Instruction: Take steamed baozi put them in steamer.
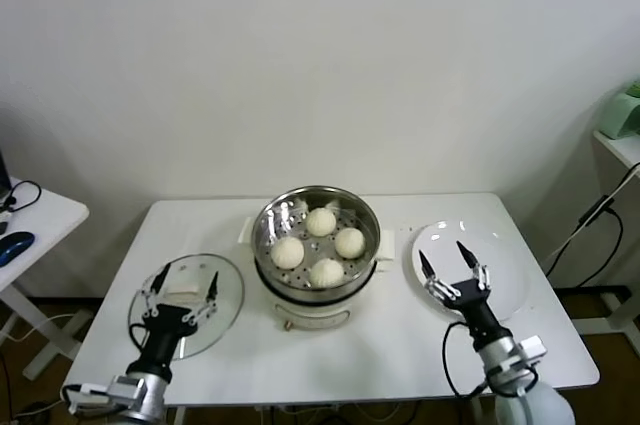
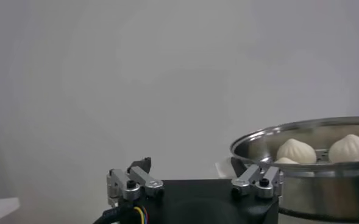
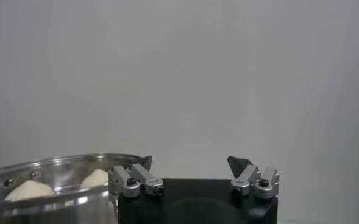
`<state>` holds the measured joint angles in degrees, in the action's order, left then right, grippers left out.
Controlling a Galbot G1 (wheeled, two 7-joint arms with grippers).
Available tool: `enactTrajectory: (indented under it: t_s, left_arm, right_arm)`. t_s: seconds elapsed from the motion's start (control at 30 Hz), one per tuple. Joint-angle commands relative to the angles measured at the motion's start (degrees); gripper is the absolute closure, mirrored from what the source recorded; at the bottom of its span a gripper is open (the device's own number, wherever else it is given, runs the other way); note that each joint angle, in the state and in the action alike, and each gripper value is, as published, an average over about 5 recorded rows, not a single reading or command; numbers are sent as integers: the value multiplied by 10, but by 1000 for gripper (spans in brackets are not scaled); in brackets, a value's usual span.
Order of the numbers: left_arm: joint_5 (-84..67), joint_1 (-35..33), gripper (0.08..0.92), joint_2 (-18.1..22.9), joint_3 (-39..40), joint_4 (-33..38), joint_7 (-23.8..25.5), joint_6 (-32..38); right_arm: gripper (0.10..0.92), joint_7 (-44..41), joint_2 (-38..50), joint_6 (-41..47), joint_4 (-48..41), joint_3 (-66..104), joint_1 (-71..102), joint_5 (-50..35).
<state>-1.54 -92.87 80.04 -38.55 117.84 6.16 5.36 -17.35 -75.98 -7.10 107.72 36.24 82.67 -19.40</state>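
Fingers (image 1: pixel 463 252) of the right gripper (image 1: pixel 449 257) spread wide, empty, above the white round plate (image 1: pixel 505 270). Left gripper (image 1: pixel 184 281) likewise splayed apart, holding nothing, over the flat round glass lid (image 1: pixel 230 297). Four smooth cream-white steamed baozi (image 1: pixel 321 221) sit inside the shiny stainless-steel steamer basket (image 1: pixel 268 225) at the centre of the white table (image 1: pixel 400 345), between both grippers.

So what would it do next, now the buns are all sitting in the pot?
Probably nothing more with the baozi: all four lie inside the steamer and the white plate is bare. A sensible next move might be the left gripper picking up the glass lid beneath it. The right gripper hovers open over the plate.
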Motion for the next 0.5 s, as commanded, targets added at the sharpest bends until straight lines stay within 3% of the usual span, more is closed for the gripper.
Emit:
enactTrajectory:
  t_s: [0.03,0.5]
  left_arm:
    - [-26,-9,177,10,-9,0,4,7]
    - [-51,-1,177,6,-16,-22,20,46]
  right_arm:
    - [203,8,-61,-28,14,31,77,13]
    - [203,3,-50,-26,13,32,77,8]
